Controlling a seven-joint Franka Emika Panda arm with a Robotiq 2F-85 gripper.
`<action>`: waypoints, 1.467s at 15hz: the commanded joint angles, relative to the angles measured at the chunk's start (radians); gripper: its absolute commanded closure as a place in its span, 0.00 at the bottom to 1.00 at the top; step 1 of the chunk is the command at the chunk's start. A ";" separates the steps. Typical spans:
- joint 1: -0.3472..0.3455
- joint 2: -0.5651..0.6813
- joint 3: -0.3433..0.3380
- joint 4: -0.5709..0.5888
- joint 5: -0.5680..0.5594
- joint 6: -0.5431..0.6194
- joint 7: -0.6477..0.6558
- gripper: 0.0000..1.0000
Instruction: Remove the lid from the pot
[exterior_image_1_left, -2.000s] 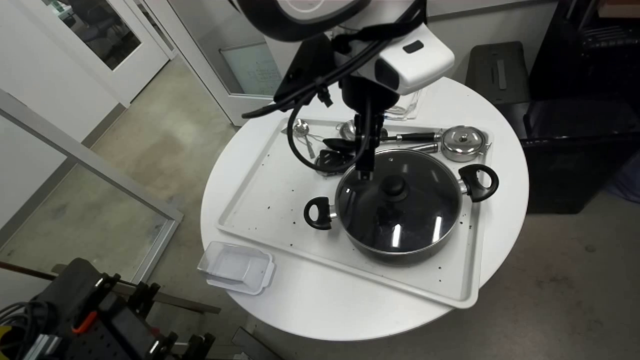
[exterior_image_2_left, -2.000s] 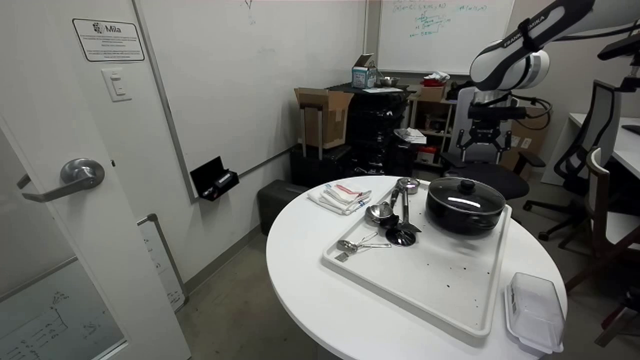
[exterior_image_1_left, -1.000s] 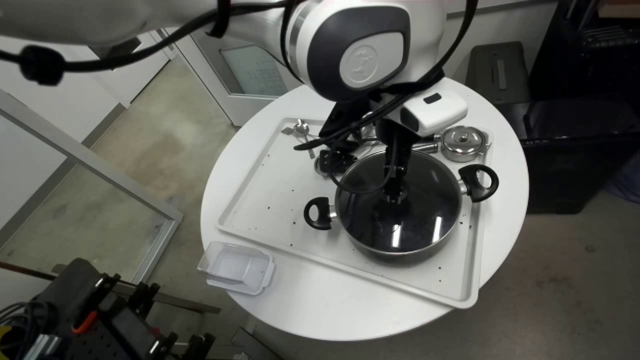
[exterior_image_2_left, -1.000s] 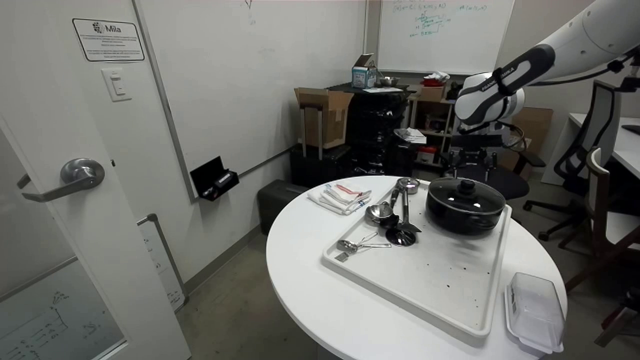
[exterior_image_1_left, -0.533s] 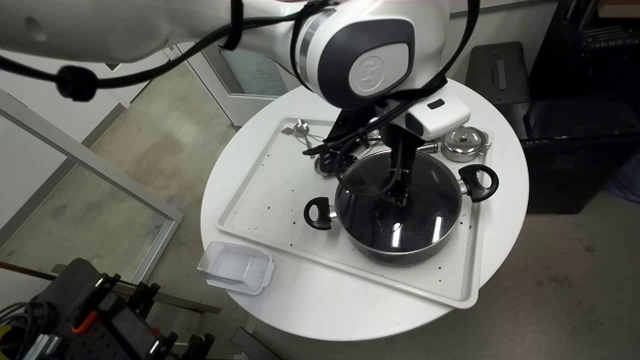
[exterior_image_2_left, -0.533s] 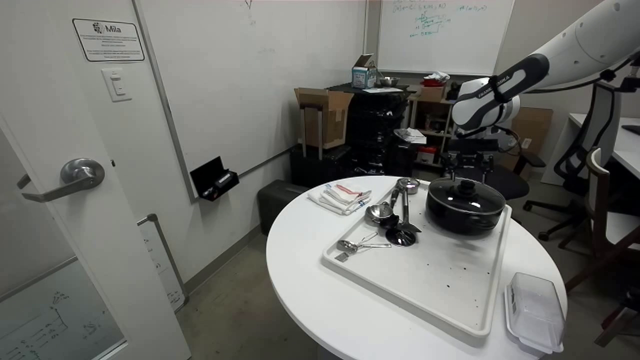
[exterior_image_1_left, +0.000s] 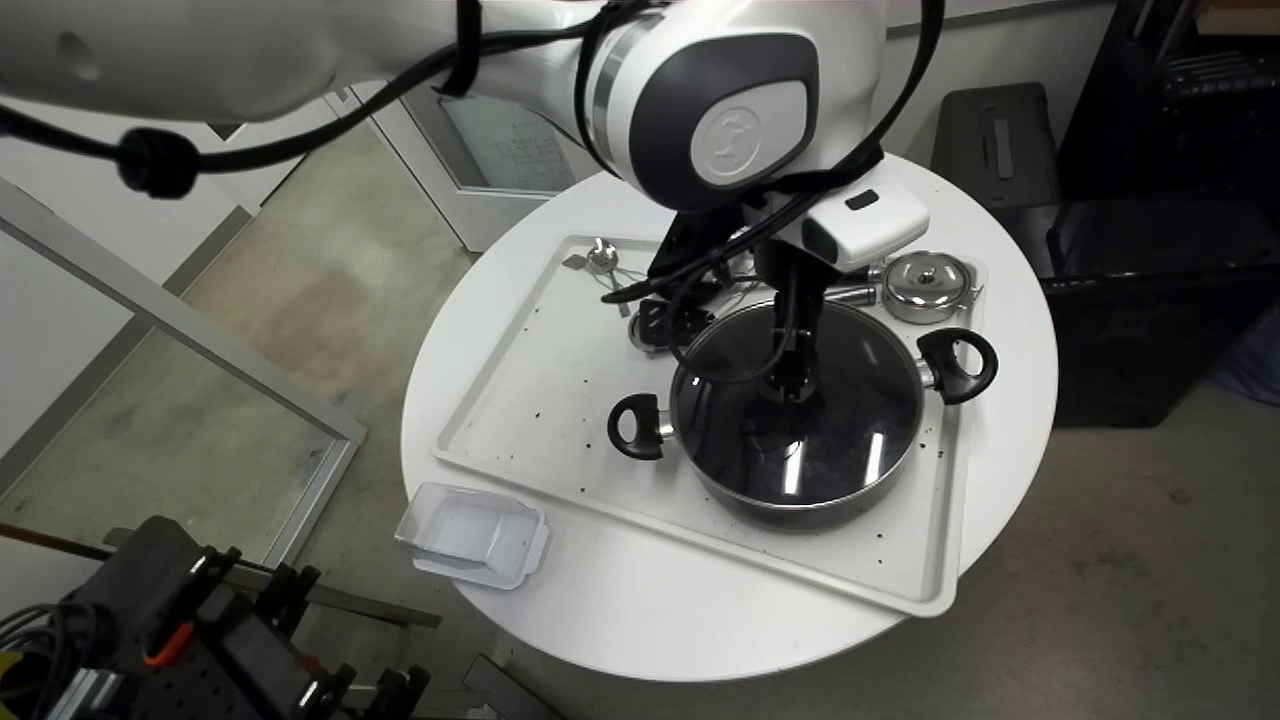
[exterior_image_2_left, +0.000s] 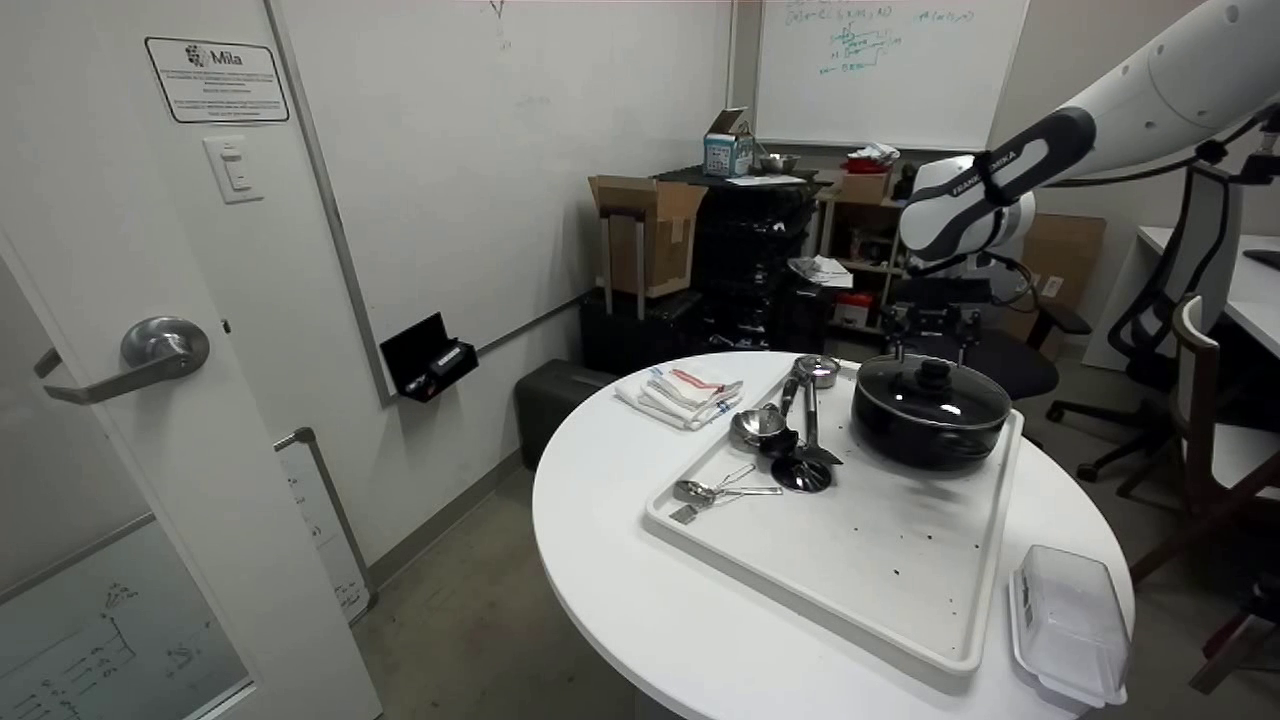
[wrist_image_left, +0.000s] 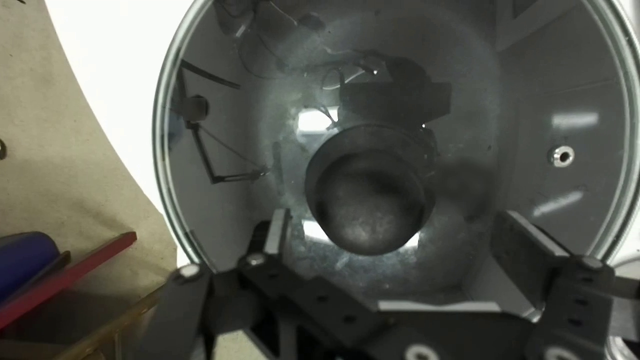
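The see-through lid (exterior_image_1_left: 820, 455) rests on the black pot (exterior_image_1_left: 800, 518), which stands on a white tray. In an exterior view the lid (exterior_image_2_left: 900, 390), its dark knob (exterior_image_2_left: 934, 374) and the pot (exterior_image_2_left: 915, 430) also show. In the wrist view the lid (wrist_image_left: 465, 90) fills the middle, with the round knob (wrist_image_left: 370, 200) at its centre. My gripper (wrist_image_left: 392, 222) is open, its fingers spread wide on either side of the knob, holding nothing. In both exterior views the gripper (exterior_image_1_left: 792, 388) (exterior_image_2_left: 930, 350) is low over the lid; I cannot tell whether it touches the lid.
The white tray (exterior_image_1_left: 560, 500) also holds a small metal pot (exterior_image_1_left: 927, 285) and black and metal utensils (exterior_image_2_left: 803, 472) beside the pot. A clear plastic container (exterior_image_1_left: 475, 535) stands near the table edge. A folded towel (exterior_image_2_left: 682, 398) lies behind the tray.
Over two seconds my gripper has come down and across to the lid's knob. In the last half second it has shifted only slightly. The lid and pot have not moved.
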 joint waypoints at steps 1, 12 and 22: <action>0.000 0.013 0.012 0.017 -0.020 0.016 0.011 0.00; -0.001 0.014 0.020 0.015 -0.022 0.011 0.004 0.55; 0.031 -0.099 0.022 -0.110 -0.010 0.058 -0.063 0.74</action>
